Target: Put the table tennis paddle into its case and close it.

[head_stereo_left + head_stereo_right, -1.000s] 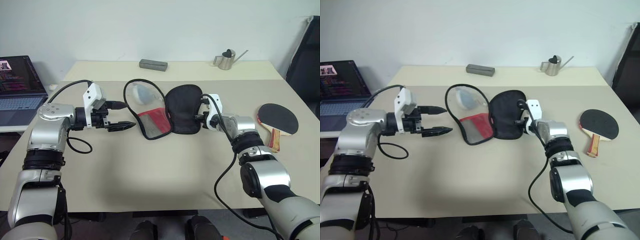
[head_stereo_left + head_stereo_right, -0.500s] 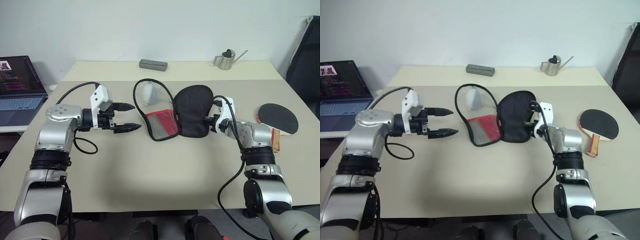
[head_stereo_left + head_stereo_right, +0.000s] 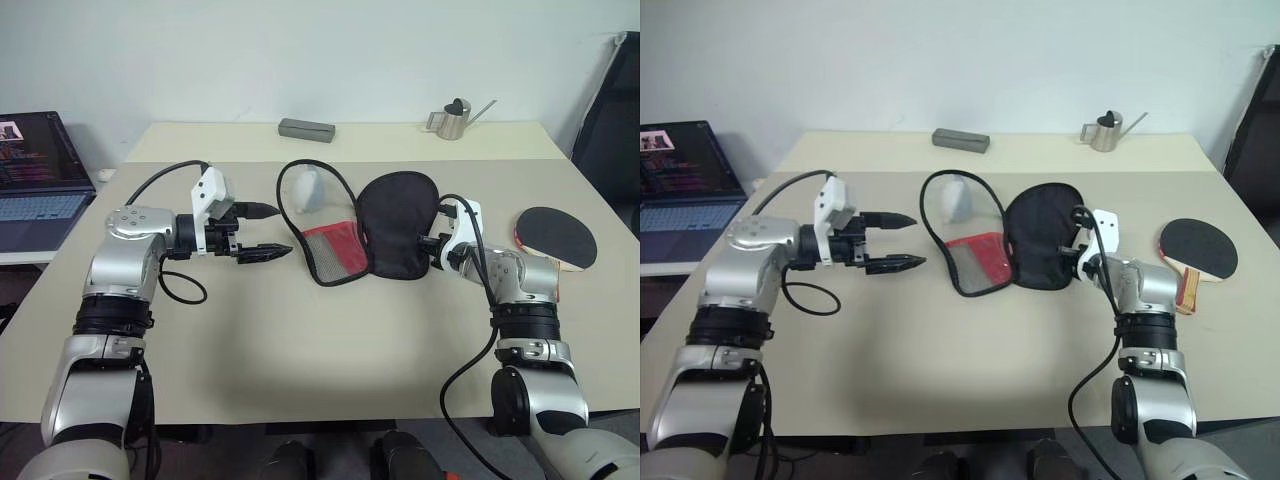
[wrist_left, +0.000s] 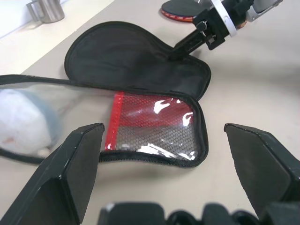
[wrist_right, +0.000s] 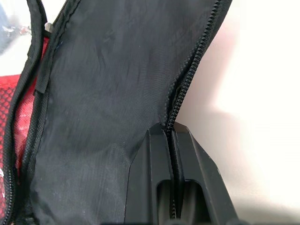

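Lying open on the table (image 3: 300, 340), the case (image 3: 398, 223) is being shown in the left eye view as two spread halves, a black flap on the right and a clear and red mesh half (image 3: 335, 250) on the left, with a pale lump (image 3: 307, 189) sitting in the clear part. The right gripper (image 3: 432, 245) is being held clamped on the flap's right edge, while the paddle (image 3: 555, 236) is lying flat just beyond that arm, further to the right, blade away from the robot and handle toward it, so the right arm is judged much the nearer one for fetching it. In the right eye view, the left gripper (image 3: 902, 241) is being held with its fingers spread wide and holding nothing, a short way to the left of the case and pointing at it. In the left wrist view, the mesh half is being framed between the two parted fingers (image 4: 70, 161), with the flap beyond it and the paddle at the far side. In the right wrist view, the fingertips (image 5: 161, 154) are being pressed together on the zipper edge (image 5: 192, 75) of the flap.
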Controlling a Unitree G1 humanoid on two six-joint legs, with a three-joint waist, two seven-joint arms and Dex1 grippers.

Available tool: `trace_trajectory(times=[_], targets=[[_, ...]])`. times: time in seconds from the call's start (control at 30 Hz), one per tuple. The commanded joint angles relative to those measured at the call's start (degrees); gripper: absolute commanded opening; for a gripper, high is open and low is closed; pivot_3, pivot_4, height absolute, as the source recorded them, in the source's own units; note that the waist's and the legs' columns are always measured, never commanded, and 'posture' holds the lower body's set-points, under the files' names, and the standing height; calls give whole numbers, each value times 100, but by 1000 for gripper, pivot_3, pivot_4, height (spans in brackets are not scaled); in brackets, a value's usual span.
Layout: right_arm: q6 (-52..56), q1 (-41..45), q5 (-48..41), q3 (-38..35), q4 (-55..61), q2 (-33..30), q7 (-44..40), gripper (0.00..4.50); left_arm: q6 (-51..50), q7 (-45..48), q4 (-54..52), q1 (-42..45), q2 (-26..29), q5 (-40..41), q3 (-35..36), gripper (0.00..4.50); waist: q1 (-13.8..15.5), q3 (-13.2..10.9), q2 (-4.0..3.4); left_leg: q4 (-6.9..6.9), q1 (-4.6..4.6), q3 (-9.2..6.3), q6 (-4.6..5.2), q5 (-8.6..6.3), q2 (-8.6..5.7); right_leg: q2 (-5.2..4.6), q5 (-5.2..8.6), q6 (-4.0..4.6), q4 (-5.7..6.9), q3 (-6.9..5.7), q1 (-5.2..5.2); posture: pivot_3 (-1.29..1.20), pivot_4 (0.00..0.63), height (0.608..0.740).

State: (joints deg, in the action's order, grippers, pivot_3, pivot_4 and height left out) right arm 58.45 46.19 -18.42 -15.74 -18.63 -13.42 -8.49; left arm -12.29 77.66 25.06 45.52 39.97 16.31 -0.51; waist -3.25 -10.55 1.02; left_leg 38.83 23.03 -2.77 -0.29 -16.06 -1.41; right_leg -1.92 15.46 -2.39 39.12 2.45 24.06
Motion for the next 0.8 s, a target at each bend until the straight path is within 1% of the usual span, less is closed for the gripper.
trace_trajectory(times=[0.03, 0.5, 0.8], targets=[[72, 44, -87, -134, 351, -79, 95, 24, 23, 25, -211, 126, -1, 67, 33, 4500, -1, 0, 0, 0, 0, 0, 0, 0, 0, 0, 0, 0, 0, 0, 0, 0, 150, 740], [284, -44, -168, -288, 605, -147, 281, 24, -29, 151, -339, 266, -72, 106, -44, 4500, 2, 0, 0, 0, 0, 0, 0, 0, 0, 0, 0, 0, 0, 0, 0, 0, 150, 740], [335, -90, -188, -222, 642, -112, 249, 24, 23, 145, -267, 317, -83, 88, -68, 4500, 2, 0, 0, 0, 0, 1, 1, 0, 0, 1, 0, 0, 0, 1, 0, 0, 150, 740]])
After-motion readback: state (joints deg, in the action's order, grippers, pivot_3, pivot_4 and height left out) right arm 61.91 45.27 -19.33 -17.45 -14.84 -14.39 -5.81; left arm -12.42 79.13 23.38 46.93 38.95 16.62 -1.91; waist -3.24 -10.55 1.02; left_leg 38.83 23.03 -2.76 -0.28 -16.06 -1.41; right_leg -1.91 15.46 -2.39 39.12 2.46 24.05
